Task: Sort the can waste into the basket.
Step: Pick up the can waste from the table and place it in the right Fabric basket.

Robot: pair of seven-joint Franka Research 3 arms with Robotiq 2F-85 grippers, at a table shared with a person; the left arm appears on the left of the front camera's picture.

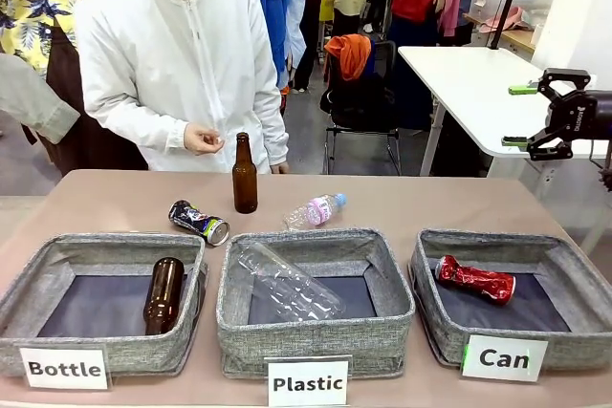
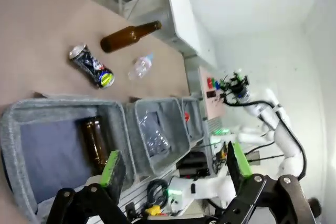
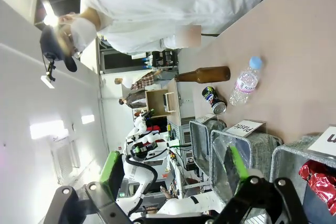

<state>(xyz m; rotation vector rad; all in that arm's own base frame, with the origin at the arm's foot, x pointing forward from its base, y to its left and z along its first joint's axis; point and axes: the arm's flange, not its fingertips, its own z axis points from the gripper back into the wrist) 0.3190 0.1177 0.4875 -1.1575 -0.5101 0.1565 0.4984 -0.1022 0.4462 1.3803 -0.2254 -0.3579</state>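
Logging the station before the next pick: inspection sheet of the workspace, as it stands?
surface: brown tabletop, three grey bins.
job's things: red can in the Can basket; printed can on the tabletop behind the Bottle bin.
clutter: upright brown bottle and small plastic bottle on the tabletop; second brown bottle in the Bottle bin; clear bottle in the Plastic bin.
hands: left hand open, empty; right hand open, empty, raised.
cables: nothing seen on the tabletop.
surroundings: person in white at the far edge; white table.
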